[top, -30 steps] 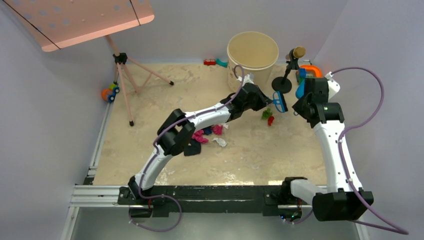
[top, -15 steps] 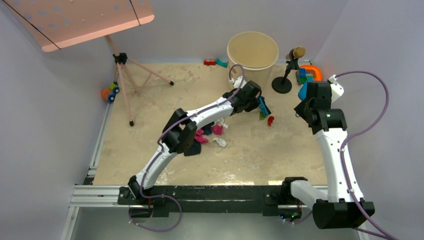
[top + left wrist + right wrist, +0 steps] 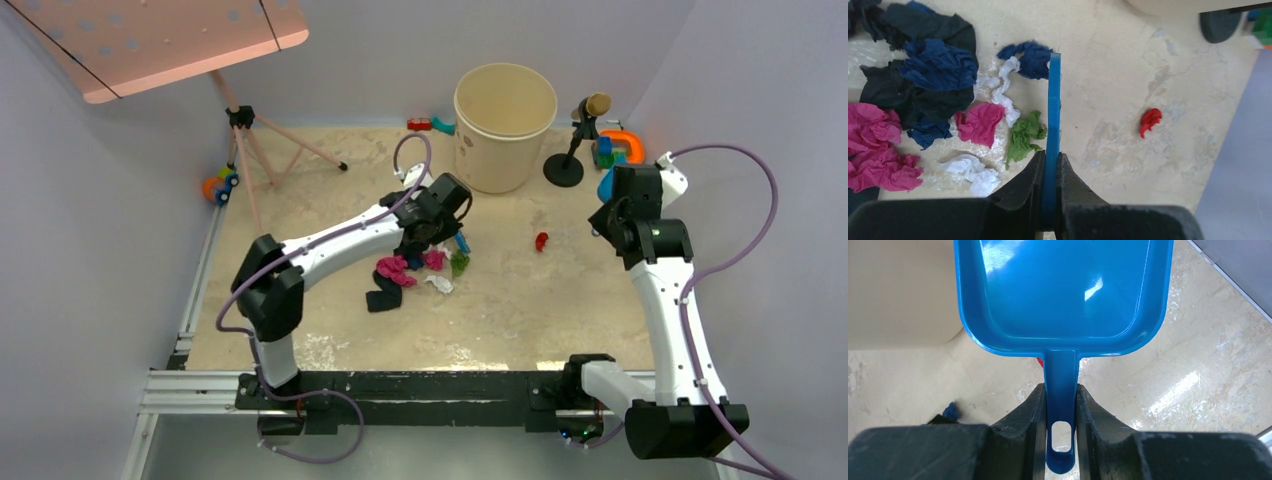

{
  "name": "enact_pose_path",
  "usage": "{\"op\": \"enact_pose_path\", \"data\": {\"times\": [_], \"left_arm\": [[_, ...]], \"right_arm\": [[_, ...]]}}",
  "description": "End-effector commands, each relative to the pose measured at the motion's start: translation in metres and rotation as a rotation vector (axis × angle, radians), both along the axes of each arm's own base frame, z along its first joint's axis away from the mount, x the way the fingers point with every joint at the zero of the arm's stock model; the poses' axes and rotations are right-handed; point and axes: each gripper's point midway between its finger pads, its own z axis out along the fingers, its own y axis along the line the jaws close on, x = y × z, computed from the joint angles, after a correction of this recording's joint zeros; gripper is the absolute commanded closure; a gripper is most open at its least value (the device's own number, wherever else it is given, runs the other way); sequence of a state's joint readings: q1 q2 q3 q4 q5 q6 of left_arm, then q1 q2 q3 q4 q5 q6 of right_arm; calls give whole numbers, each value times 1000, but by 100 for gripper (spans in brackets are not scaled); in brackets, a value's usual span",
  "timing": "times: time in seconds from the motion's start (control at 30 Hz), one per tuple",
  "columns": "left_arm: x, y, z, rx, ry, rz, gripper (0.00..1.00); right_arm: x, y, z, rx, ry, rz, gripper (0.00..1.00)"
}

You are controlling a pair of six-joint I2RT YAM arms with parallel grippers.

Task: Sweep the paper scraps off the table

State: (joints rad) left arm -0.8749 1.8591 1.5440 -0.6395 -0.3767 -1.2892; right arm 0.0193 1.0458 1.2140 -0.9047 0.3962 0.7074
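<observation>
The paper scraps (image 3: 405,268) lie in a loose pile of black, dark blue, pink and white wads mid-table. A green scrap (image 3: 1024,134) rests against the left side of a blue brush (image 3: 1053,100), seen edge-on. My left gripper (image 3: 1051,157) is shut on that brush, just right of the pile. One red scrap (image 3: 1149,121) lies alone further right on the table (image 3: 520,300). My right gripper (image 3: 1061,405) is shut on the handle of a blue dustpan (image 3: 1060,290), held above the table's far right, well away from the pile.
A tall beige bucket (image 3: 505,125) stands at the back. A black stand (image 3: 567,165) and colourful toys (image 3: 618,147) sit to its right. A tripod (image 3: 255,170) with a pink board occupies the back left, with a small toy (image 3: 218,185) by the left edge.
My left arm has swung left with the brush, dragging the green scrap over to the pile. The red scrap stayed put. The right arm shifted slightly, then held still.
</observation>
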Motion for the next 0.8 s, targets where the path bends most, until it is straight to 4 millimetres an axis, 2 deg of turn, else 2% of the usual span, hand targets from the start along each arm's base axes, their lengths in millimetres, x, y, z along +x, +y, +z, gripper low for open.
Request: {"op": "enact_pose_path", "data": {"times": [0.0,0.07,0.2,0.33,0.43,0.47,0.63,0.7,0.77], "left_arm": [[11,-6,63,-70,-184,-94,100],[8,-21,80,-115,-216,-179,100],[1,-81,89,-315,-238,-387,100],[-5,-133,80,-430,-187,-518,100],[-1,-165,63,-455,-141,-575,100],[2,-176,64,-465,-133,-589,100],[8,-203,23,-430,-38,-614,100],[10,-200,2,-374,1,-595,100],[13,-185,-13,-295,32,-553,100]], "right_arm": [[1,-4,3,-15,-24,-20,100],[1,-4,3,-25,-27,-10,100],[1,-4,12,-51,-56,28,100],[-2,-3,24,-60,-112,44,100],[-3,-4,29,-75,-124,50,100],[-2,-5,29,-76,-123,49,100],[2,-4,30,-75,-112,57,100],[5,-2,28,-70,-113,63,100],[7,0,26,-65,-114,72,100]]}}
